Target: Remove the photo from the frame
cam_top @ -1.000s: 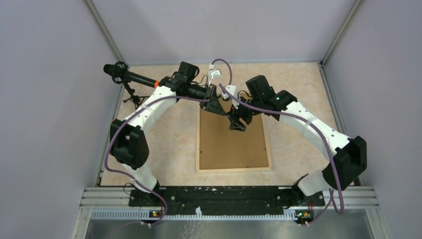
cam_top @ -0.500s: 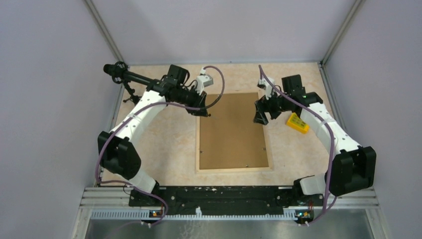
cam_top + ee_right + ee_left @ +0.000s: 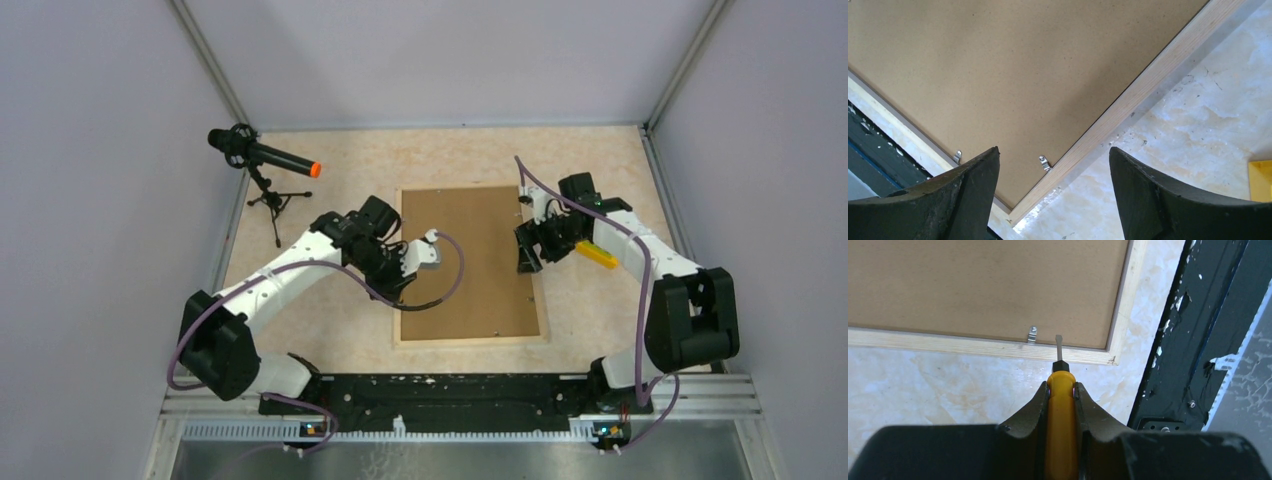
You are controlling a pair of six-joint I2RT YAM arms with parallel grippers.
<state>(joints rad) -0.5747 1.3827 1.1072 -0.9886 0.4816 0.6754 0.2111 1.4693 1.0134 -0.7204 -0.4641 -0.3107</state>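
Note:
The frame (image 3: 470, 255) lies face down on the table, showing its brown board back (image 3: 983, 285) and pale wood edge (image 3: 1128, 100). The photo is hidden under the board. My left gripper (image 3: 1062, 387) is shut on a yellow-handled screwdriver (image 3: 1062, 420). Its flat tip (image 3: 1058, 340) sits over the frame's left edge, close to a metal clip (image 3: 1032, 334) near the front-left corner. In the top view the left gripper (image 3: 398, 283) is at that edge. My right gripper (image 3: 1053, 150) hangs open over the frame's right edge (image 3: 527, 255), above another clip (image 3: 1044, 162).
A small yellow block (image 3: 597, 254) lies just right of the frame, beside the right gripper, and shows at the edge of the right wrist view (image 3: 1260, 180). A microphone on a tripod (image 3: 262, 160) stands at the far left. The black base rail (image 3: 450, 390) runs along the near edge.
The left arm swung from the frame's far end down to its near left edge with the screwdriver. The right gripper left the board's middle for the right edge, and its jaws widened.

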